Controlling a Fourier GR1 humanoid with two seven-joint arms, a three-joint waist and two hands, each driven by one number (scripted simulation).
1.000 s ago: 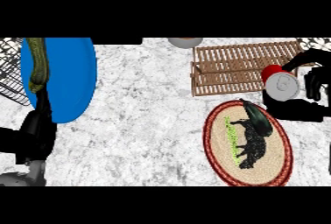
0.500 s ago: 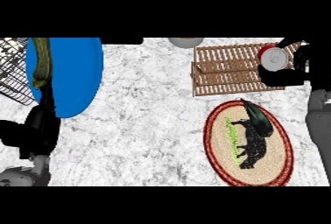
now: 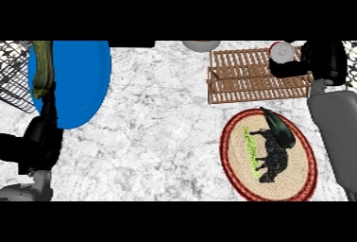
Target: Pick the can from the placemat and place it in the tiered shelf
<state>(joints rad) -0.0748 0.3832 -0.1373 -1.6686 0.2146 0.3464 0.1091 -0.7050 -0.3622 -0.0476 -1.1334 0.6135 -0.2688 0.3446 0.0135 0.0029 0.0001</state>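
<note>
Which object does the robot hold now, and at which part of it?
The right hand holds the can by its side, over the tiered shelf. The left hand holds the blue plate by its rim.

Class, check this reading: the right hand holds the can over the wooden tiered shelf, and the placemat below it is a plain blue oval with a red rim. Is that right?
Not quite. In the head view the placemat is beige with a red rim and carries a dark animal figure; the blue thing is a plate at the left. The rest stands: the right hand holds the can over the wooden tiered shelf.
</note>
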